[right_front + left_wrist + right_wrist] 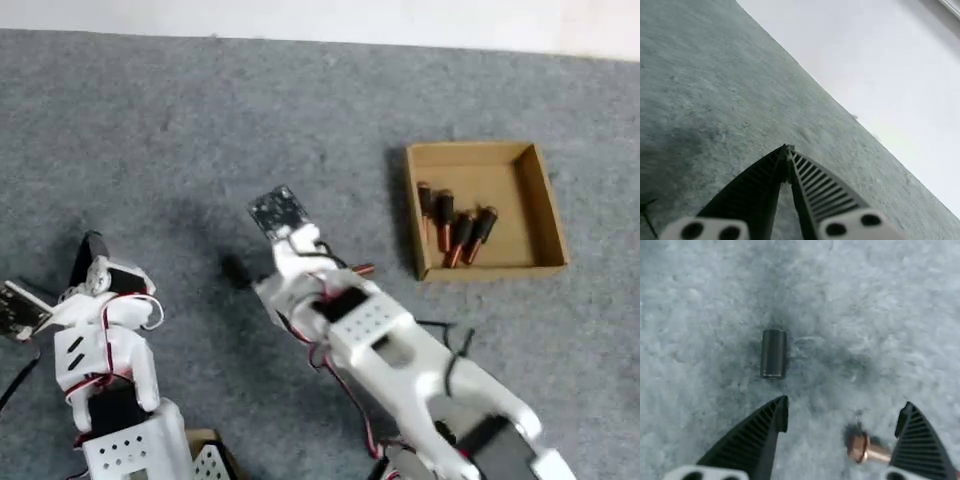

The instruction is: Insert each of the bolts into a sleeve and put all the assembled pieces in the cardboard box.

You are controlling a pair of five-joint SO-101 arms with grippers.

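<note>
A short black sleeve [773,353] lies on the grey mat just beyond one fingertip of my right gripper [845,415], which hangs open above the mat. A copper bolt [865,449] lies close inside the other fingertip, untouched. From above, the sleeve [235,270] and the bolt [362,269] lie on either side of the right arm [350,320]. The cardboard box [545,215] at the right holds several assembled pieces [458,228]. My left gripper [786,149] is shut on nothing and sits at the left [86,252], away from the parts.
A grey mat [180,130] covers the whole table, with open room at the back and left. A white wall [890,75] borders the mat's far edge. A bit of cardboard [205,440] peeks out by the left arm's base.
</note>
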